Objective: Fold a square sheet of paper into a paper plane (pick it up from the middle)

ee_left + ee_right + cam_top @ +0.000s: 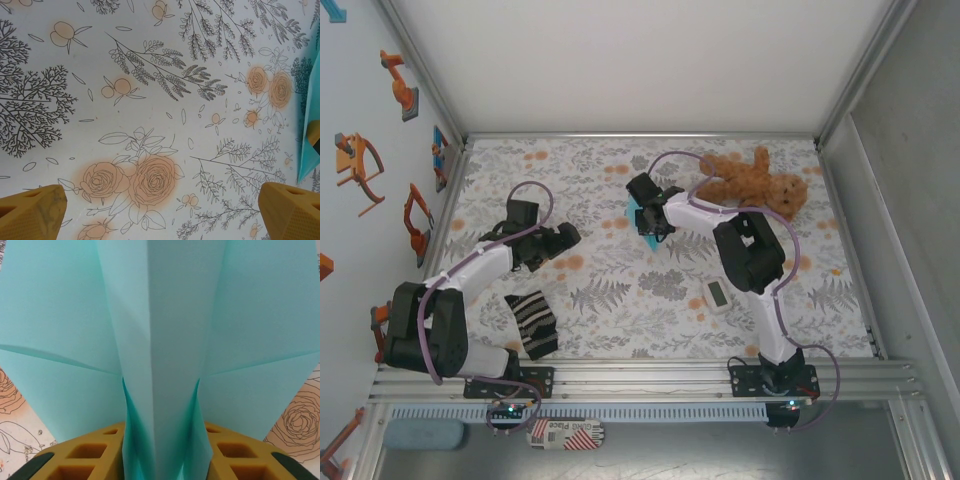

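Observation:
The light-blue paper plane [160,330] stands with its centre fold between the yellow fingers [85,460] of my right gripper [162,460], which is part open. Its wings spread out to both sides above the jaws. From above, the paper [638,213] shows as a small cyan patch at the right gripper [646,222], left of the teddy bear. My left gripper [565,237] hangs open over the floral tablecloth, its fingers [32,212] wide apart with nothing between them. An edge of the blue paper [310,145] shows to its right.
A brown teddy bear [755,182] lies at the back right. A black-and-cream striped cloth [532,322] lies near the left arm's base. A small white gadget [717,295] sits near the right arm. A metal rail [640,372] borders the near edge.

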Controlling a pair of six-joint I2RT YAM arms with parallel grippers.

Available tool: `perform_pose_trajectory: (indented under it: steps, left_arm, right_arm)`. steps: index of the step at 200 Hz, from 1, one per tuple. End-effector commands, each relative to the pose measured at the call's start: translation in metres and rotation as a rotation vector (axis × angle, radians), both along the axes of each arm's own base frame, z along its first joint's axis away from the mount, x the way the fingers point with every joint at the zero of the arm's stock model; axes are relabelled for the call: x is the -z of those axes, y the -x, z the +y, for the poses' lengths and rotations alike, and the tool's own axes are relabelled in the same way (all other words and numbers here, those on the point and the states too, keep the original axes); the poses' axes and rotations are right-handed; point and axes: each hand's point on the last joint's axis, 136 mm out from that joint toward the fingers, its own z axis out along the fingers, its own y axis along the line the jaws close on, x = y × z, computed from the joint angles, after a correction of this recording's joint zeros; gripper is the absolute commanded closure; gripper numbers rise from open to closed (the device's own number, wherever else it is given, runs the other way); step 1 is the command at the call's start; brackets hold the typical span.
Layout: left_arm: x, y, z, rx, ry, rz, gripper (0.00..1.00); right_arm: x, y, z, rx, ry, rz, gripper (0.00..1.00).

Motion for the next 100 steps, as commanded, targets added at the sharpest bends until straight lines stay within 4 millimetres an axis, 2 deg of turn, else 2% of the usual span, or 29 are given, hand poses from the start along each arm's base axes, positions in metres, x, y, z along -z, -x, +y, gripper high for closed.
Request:
perform_pose_trajectory:
  steps: [1, 67, 100]
  left_arm:
    - [-0.015, -0.001, 0.004, 0.014, -0.025, -0.031, 0.04]
    - [-0.035, 0.000, 0.015, 0.002, -0.077, -0.078, 0.04]
    - [-0.051, -0.001, 0.023, -0.015, -0.117, -0.110, 0.04]
  right_arm:
    - [-0.001, 0.000, -0.009, 0.003, 0.040, 0.016, 0.64]
    - [-0.052, -0.008, -0.005, 0.004, -0.026, -0.067, 0.63]
    - [-0.088, -0.010, -0.007, 0.005, -0.060, -0.130, 0.61]
